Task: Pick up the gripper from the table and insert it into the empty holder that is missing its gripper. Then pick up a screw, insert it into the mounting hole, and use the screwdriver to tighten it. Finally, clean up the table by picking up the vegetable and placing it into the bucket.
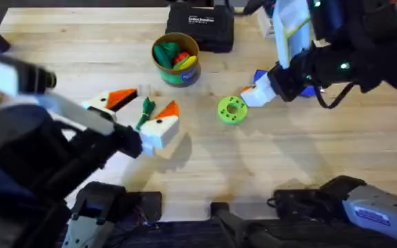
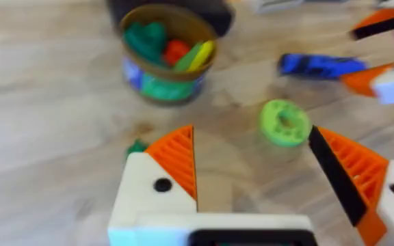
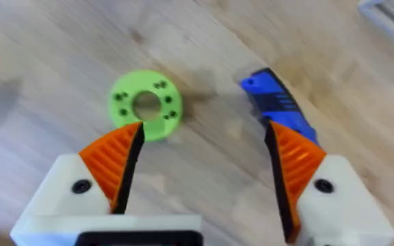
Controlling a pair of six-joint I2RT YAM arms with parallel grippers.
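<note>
Our left gripper (image 1: pixel 142 116) hangs open, the vegetable (image 1: pixel 145 110) lying on the table outside its 2 pads; right gripper (image 3: pixel 204 171) gapes too.

L arm reaches from near-left toward mid scene, left gripper (image 1: pixel 142 112) low, jaws spread wide, nothing between them. R arm comes in from far right, right gripper (image 1: pixel 251 94) pointing left, angled down, jaws apart w/ nothing gripped.

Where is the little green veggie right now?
In the overhead view the vegetable lies on the table left of the middle, seen between the open fingers of the left gripper, below the bucket.
</note>
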